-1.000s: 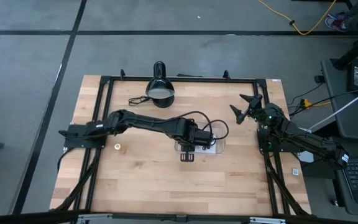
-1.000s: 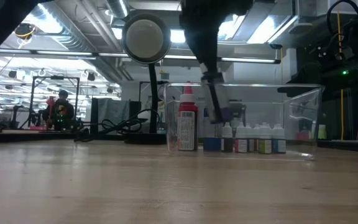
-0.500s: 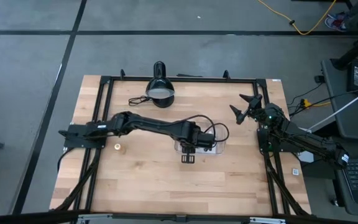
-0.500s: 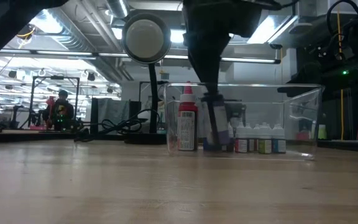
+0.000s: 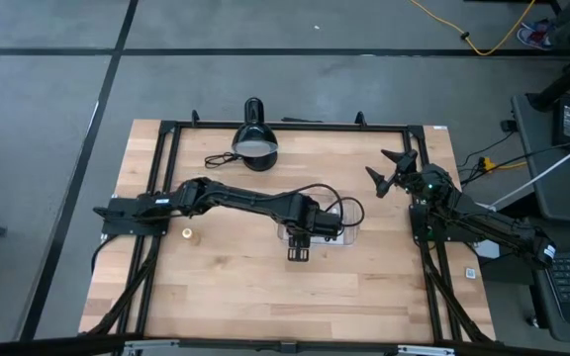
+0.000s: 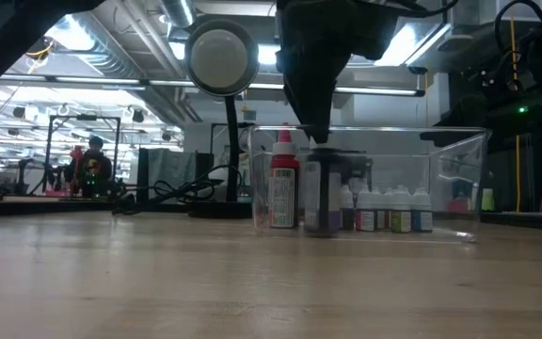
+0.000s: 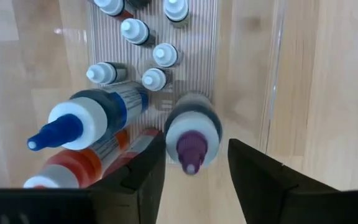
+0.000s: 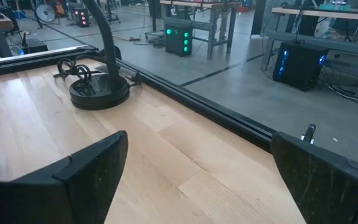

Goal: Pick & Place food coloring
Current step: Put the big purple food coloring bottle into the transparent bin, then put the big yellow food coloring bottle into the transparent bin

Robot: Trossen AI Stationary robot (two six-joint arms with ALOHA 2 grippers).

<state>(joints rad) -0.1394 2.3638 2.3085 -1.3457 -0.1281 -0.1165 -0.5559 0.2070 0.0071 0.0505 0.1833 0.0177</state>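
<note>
Purple-capped food coloring bottle [image 7: 191,134] standing between the left jaws [image 7: 194,163] inside the clear tray [image 5: 347,237], near bench [image 5: 265,287] centre.

Clear plastic tray holds most of the stock: a blue-tipped bottle [image 7: 82,124], a red-labelled bottle [image 6: 283,191] and a row of small white-capped bottles [image 6: 389,209], all inside its walls. Left jaws hang apart on either side of the purple-capped bottle, which looks set down on the tray floor; whether the fingers touch it cannot be told. One small bottle [image 5: 187,234] stands alone on the bench at about 9 o'clock from the tray, well apart, judged left to collect. Right jaws [image 5: 392,170] wait spread wide at 2 o'clock, empty. Black lamp [image 5: 255,144] at 11 o'clock.
</note>
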